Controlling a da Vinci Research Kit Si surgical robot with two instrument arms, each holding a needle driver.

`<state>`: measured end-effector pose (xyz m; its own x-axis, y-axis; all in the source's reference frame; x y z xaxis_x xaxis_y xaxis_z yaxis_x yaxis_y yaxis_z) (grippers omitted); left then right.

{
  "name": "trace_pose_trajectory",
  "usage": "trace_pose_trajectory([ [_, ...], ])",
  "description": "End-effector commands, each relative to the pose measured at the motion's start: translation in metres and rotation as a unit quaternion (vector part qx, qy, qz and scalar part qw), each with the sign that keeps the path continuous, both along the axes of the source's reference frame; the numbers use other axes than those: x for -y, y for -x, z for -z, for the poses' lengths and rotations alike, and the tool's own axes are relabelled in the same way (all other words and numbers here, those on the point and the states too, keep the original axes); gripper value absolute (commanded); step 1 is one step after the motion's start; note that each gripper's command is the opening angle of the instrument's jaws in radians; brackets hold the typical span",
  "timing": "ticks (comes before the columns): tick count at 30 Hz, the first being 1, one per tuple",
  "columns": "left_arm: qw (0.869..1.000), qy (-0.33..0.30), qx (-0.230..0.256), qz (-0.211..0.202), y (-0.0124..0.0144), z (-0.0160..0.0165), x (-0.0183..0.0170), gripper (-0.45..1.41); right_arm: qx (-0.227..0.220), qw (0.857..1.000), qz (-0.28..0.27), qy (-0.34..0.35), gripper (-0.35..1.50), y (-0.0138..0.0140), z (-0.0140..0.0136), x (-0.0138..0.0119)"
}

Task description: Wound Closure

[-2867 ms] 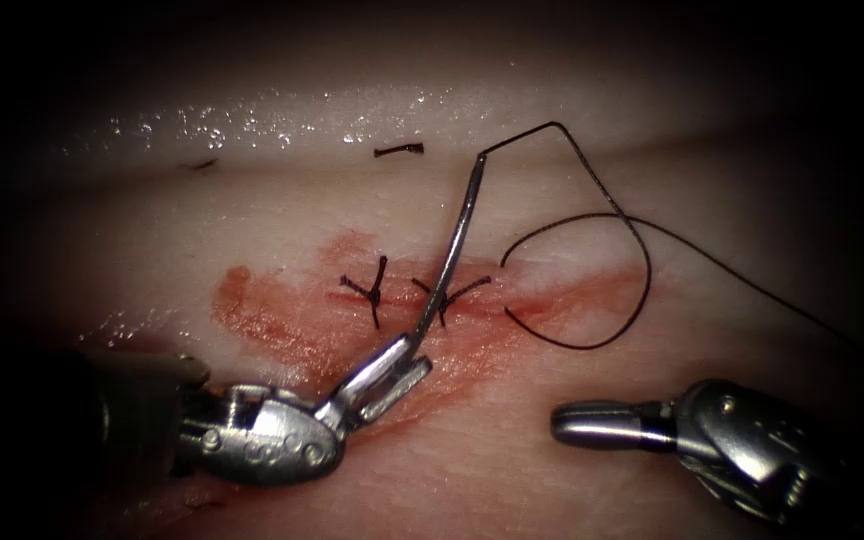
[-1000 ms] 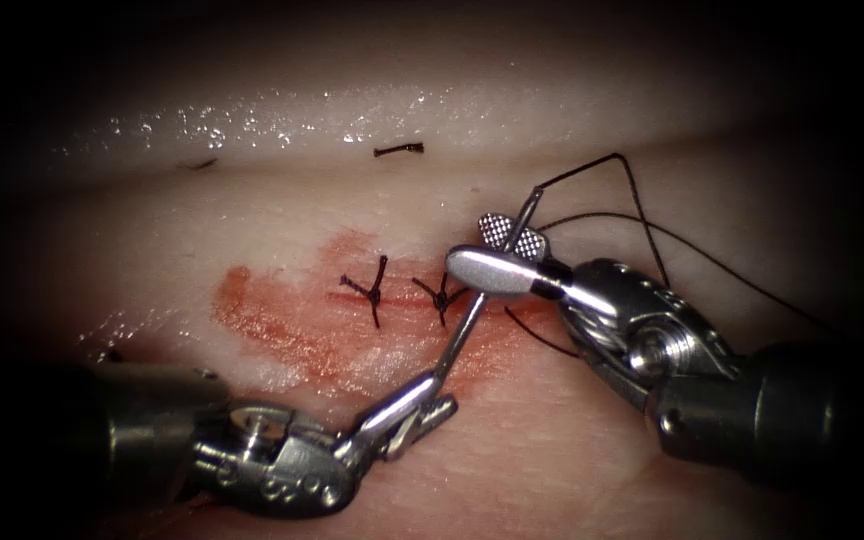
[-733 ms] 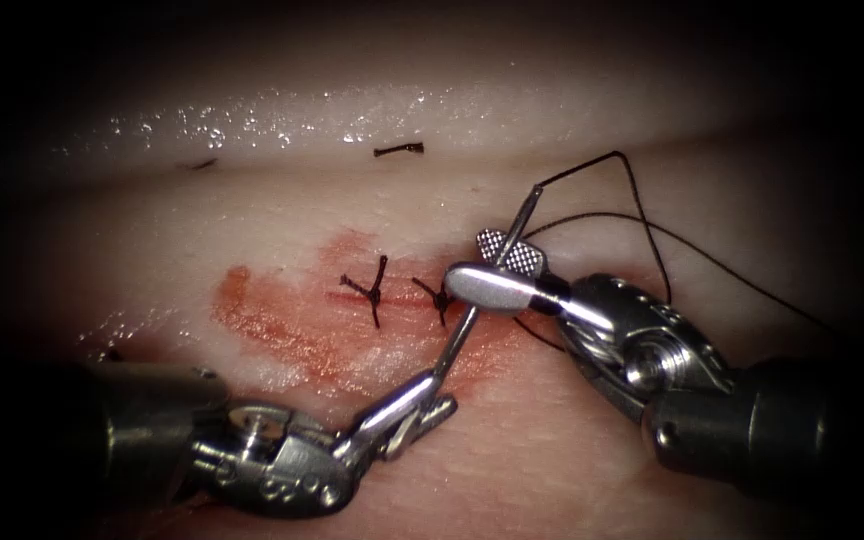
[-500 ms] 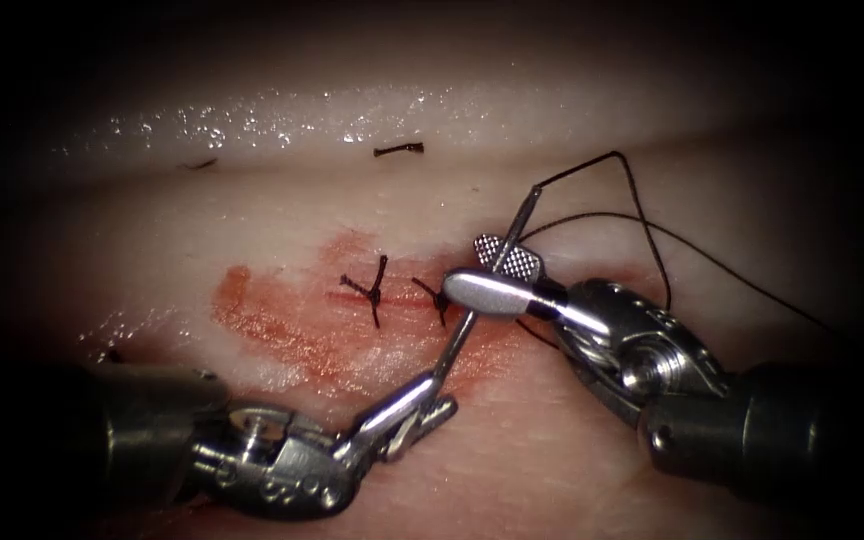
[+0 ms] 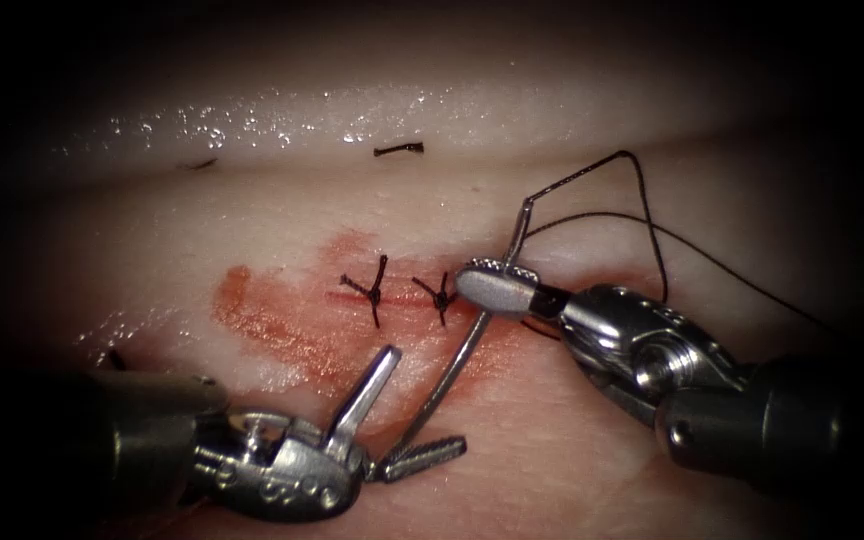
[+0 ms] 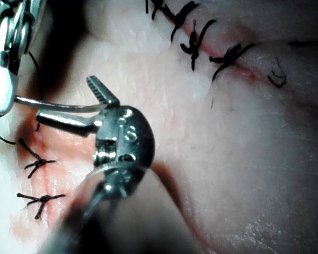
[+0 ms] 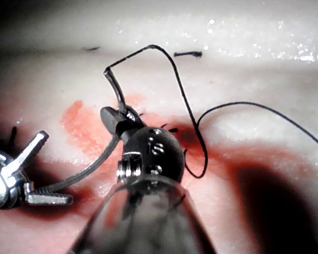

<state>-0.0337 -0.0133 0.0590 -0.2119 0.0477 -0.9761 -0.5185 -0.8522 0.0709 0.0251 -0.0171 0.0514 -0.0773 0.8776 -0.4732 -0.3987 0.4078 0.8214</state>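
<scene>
My right tool (image 5: 474, 281) is shut on the curved needle (image 5: 452, 370), about a third of the way from its thread end. The needle hangs above the tissue (image 5: 572, 470), not in it, just right of the two stitches (image 5: 442, 296). Its pointed end lies between the spread jaws of my left tool (image 5: 422, 400), which grip nothing. Black thread (image 5: 642, 200) runs from the needle's upper end in a loop toward the right. In the left wrist view the needle (image 6: 58, 107) passes between my open left jaws (image 6: 69, 100). In the right wrist view my right tool (image 7: 114, 114) clamps the needle (image 7: 90, 169).
Red fluid (image 5: 282, 330) stains the tissue left of and below the stitches. A cut end of thread (image 5: 399, 150) lies on the far tissue. The unstitched part of the cut (image 5: 592, 290) runs right, behind my right tool's wrist. More stitches (image 6: 196, 42) appear in the left wrist view.
My right jaws closed on the needle near its thread end. My left jaws then let go of the needle and spread wide. The needle barely moved.
</scene>
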Motion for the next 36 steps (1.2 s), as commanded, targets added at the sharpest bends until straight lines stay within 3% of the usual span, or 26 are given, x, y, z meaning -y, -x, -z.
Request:
trace_pose_trajectory([
  [1, 1.0, -0.025, 0.017, -0.007, 0.0004, -0.0005, 0.0002, 1.01, 0.001, 1.0, 0.004, 0.025, -0.35, 0.0006, -0.0004, -0.0006],
  [4, 0.993, -0.096, 0.064, -0.023, -0.0005, -0.0002, -0.0004, 0.81, 0.002, 0.998, 0.015, 0.064, -0.35, 0.0018, -0.0002, -0.0013],
  [8, 0.98, -0.176, 0.077, -0.057, -0.0015, -0.0002, -0.0015, 0.79, 0.011, 0.991, 0.037, 0.126, -0.35, 0.0029, -0.0001, -0.0018],
  [12, 0.961, -0.255, 0.056, -0.087, -0.002, -0.0014, -0.0026, 0.71, 0.006, 0.983, 0.066, 0.174, -0.35, 0.0031, -0.0002, -0.0022],
  [17, 0.918, -0.351, -0.008, -0.184, -0.0022, -0.0038, -0.0032, 0.54, -0.019, 0.958, 0.117, 0.262, -0.35, 0.0031, -0.0003, -0.0023],
  [18, 0.904, -0.37, -0.032, -0.211, -0.002, -0.0046, -0.0033, 0.3, -0.027, 0.948, 0.131, 0.29, -0.35, 0.003, -0.0002, -0.0022],
  [19, 0.904, -0.37, -0.032, -0.211, -0.002, -0.0046, -0.0033, 0.3, -0.027, 0.948, 0.131, 0.29, -0.35, 0.003, -0.0002, -0.0022],
  [23, 0.886, -0.389, -0.097, -0.234, -0.0008, -0.0064, -0.0035, -0.25, -0.04, 0.926, 0.154, 0.342, -0.35, 0.0028, -0.0002, -0.0023],
  [24, 0.883, -0.391, -0.109, -0.236, -0.0004, -0.0068, -0.0036, -0.27, -0.038, 0.918, 0.159, 0.36, -0.35, 0.0028, -0.0003, -0.0024],
  [29, 0.883, -0.392, -0.131, -0.221, 0.0019, -0.0085, -0.0053, -0.43, -0.027, 0.894, 0.171, 0.414, -0.35, 0.0028, -0.0008, -0.0032],
  [36, 0.9, -0.357, -0.163, -0.189, 0.004, -0.0104, -0.0078, -0.45, -0.02, 0.881, 0.177, 0.439, -0.35, 0.0029, -0.0011, -0.0036],
])
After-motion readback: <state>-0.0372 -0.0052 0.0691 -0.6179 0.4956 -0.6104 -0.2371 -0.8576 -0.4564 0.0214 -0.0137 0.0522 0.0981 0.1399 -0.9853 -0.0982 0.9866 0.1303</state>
